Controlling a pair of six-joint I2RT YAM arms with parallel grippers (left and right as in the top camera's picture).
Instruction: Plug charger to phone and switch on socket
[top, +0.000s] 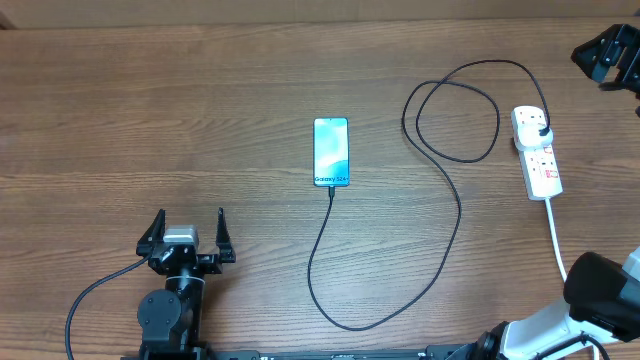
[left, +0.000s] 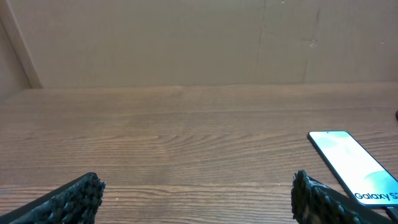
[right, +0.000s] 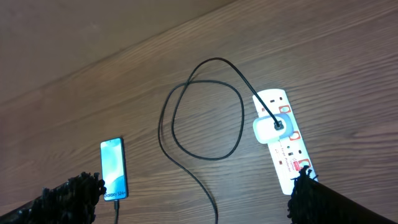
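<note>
The phone (top: 331, 150) is laid flat in the middle of the table (top: 150, 100), screen up. The charger (top: 459, 213) is looped from the phone's near end over to the socket (top: 537, 150) on the right, where its plug is pushed in. The left gripper (top: 190, 216) is held wide open at the near left. The right gripper (right: 198, 186) is spread wide too, at the far right.
</note>
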